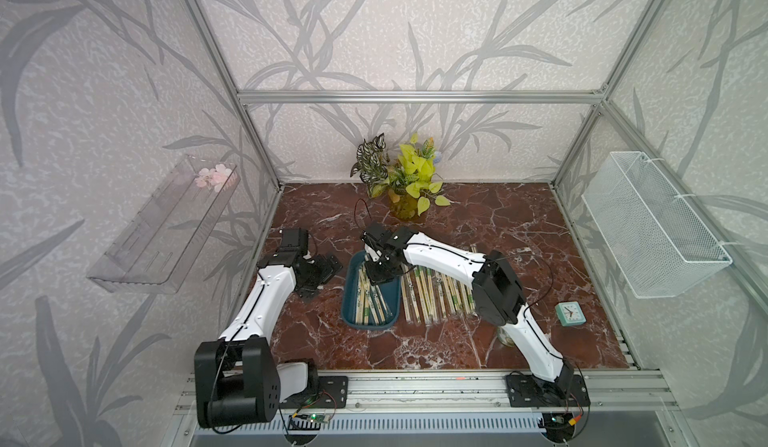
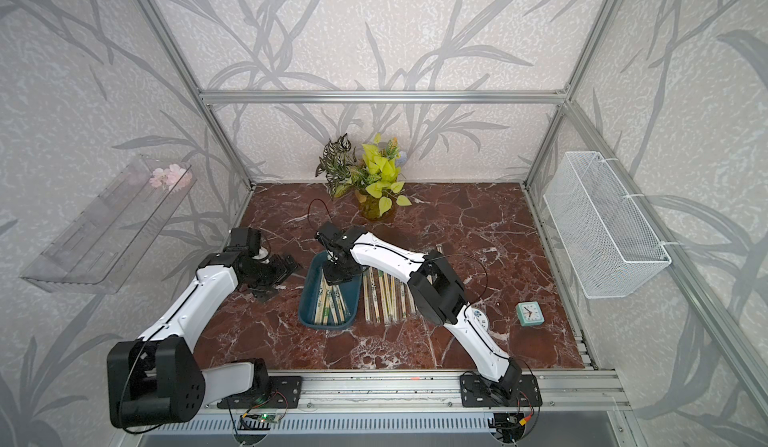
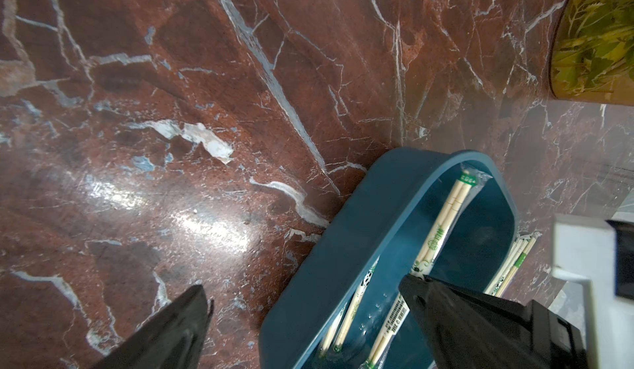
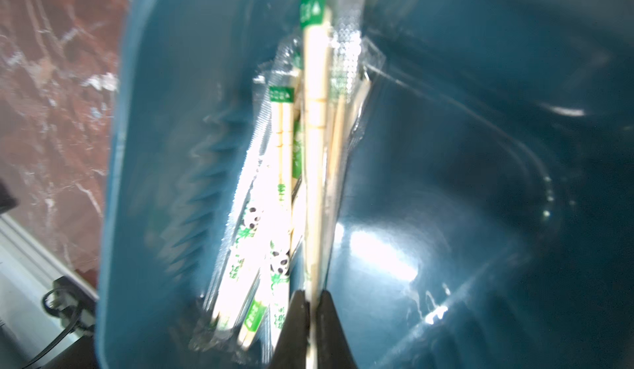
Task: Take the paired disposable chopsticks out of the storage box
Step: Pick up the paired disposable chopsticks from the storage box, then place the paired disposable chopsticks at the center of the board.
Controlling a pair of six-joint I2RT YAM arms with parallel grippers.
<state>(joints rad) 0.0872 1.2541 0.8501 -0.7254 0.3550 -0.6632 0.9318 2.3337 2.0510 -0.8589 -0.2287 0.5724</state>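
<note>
Right hand (image 4: 310, 302) fingers are pressed together on one sleeved pair of the paired disposable chopsticks (image 4: 315, 144), pinched near its middle inside the storage box (image 4: 154, 144). In the blurred right wrist view the pinched pair is seen running along the box over several other sleeved pairs. Whether it is raised clear of them cannot be told.

In both top views the right arm is based on the front rail (image 1: 415, 386) at the 5 o'clock corner of the worktop (image 1: 498, 216). Its elbow is raised, its forearm is reached toward 10 o'clock, and its wrist is bent down so that the right hand (image 1: 380, 272) is set over the 12 o'clock end of the storage box (image 1: 370, 327).

The left arm is based at the 7 o'clock corner, with its forearm extended toward 12 o'clock. The left hand (image 3: 303, 283) is spread wide, holds nothing, and is positioned just beside the box at its 9 o'clock side.

The storage box is placed to the 9 o'clock side of the worktop centre. Further sleeved pairs (image 1: 436, 295) are laid in a row on the worktop at its 3 o'clock side, under the right forearm.
</note>
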